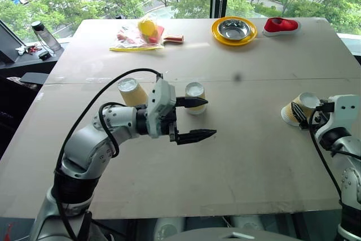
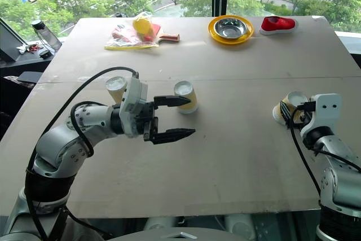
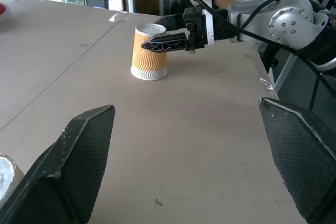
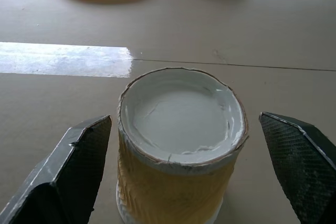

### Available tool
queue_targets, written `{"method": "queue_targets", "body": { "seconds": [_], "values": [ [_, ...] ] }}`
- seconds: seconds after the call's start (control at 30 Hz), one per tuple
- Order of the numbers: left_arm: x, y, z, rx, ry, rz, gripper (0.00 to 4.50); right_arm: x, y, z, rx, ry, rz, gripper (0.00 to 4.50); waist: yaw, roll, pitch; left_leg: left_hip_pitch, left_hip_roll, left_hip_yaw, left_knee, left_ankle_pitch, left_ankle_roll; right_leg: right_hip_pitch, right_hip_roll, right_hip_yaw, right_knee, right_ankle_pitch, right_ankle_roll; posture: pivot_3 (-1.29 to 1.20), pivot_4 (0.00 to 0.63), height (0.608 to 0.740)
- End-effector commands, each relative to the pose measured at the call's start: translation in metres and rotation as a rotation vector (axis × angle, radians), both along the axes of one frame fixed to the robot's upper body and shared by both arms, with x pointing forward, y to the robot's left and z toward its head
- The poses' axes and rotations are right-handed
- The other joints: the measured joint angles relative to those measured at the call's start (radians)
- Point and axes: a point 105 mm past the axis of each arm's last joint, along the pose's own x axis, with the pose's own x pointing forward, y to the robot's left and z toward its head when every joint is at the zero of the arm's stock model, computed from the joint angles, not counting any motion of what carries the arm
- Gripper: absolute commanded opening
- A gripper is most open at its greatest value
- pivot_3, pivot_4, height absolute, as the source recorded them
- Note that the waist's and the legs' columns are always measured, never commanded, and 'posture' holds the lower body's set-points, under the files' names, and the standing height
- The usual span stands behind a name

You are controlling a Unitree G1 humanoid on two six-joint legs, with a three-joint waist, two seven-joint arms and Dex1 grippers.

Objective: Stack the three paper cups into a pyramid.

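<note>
Right wrist view: one paper cup [image 4: 181,145] stands upside down between the right gripper's [image 1: 302,118] wide-open, empty jaws near the worktop's [image 1: 237,156] right edge. Two more cups [image 1: 133,91] [image 1: 195,97] stand mid-worktop by the left gripper [image 1: 194,119], jaws wide open and empty over bare board.

Three paper cups [image 1: 133,92] [image 1: 195,97] [image 1: 299,109]; one steel bowl [image 1: 234,29]; one yellow plate [image 1: 216,31]; one red shoe [image 1: 281,25]; one bottle [image 1: 45,35].

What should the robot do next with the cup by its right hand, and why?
Probably close the right hand on the paper cup. That cup stands upside down between the open fingers, apart from the other two cups, and no pyramid is built yet.
</note>
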Motion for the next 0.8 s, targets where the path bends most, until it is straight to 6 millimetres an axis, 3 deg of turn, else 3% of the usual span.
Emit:
{"method": "queue_targets", "body": {
  "seconds": [0.03, 0.1, 0.2, 0.47, 0.8],
  "values": [
    [-0.003, -0.002, 0.008, -0.010, -0.051, -0.009, 4.50, 0.000, -0.003, 0.015, 0.008, -0.062, -0.004, 4.44, 0.000, 0.000, 0.000, 0.000, 0.000, 0.000, 0.000, 0.000, 0.000, 0.000, 0.000, 0.000, 0.000, 0.000, 0.000, 0.00, 0.150, 0.740],
    [-0.004, -0.001, 0.008, -0.012, -0.051, -0.007, 4.50, 0.000, -0.002, 0.016, 0.006, -0.067, 0.007, 4.20, 0.000, 0.000, 0.000, 0.000, 0.000, 0.000, 0.000, 0.000, 0.000, 0.000, 0.000, 0.000, 0.000, 0.000, 0.000, 0.00, 0.150, 0.740],
    [-0.004, 0.001, 0.006, -0.003, -0.050, 0.009, 4.50, 0.000, 0.000, 0.016, 0.022, -0.073, 0.023, 4.20, 0.000, 0.000, 0.000, 0.000, 0.000, 0.000, 0.000, 0.000, 0.000, 0.000, 0.000, 0.000, 0.000, 0.000, 0.000, 0.00, 0.150, 0.740],
    [0.000, 0.011, 0.001, 0.009, -0.056, 0.072, 4.50, 0.005, 0.038, 0.019, 0.018, -0.066, 0.197, 4.20, -0.003, 0.000, 0.000, 0.000, 0.001, 0.000, 0.000, 0.000, 0.000, 0.000, 0.000, 0.000, 0.001, 0.000, 0.000, 0.00, 0.150, 0.740],
    [0.000, 0.010, 0.001, 0.005, -0.065, 0.095, 4.50, 0.011, 0.023, 0.012, 0.006, -0.053, 0.125, 4.20, 0.001, 0.000, 0.000, 0.000, 0.001, 0.000, 0.001, 0.000, 0.000, 0.000, 0.000, 0.000, 0.000, 0.000, 0.000, 0.00, 0.150, 0.740]
  ]
}}
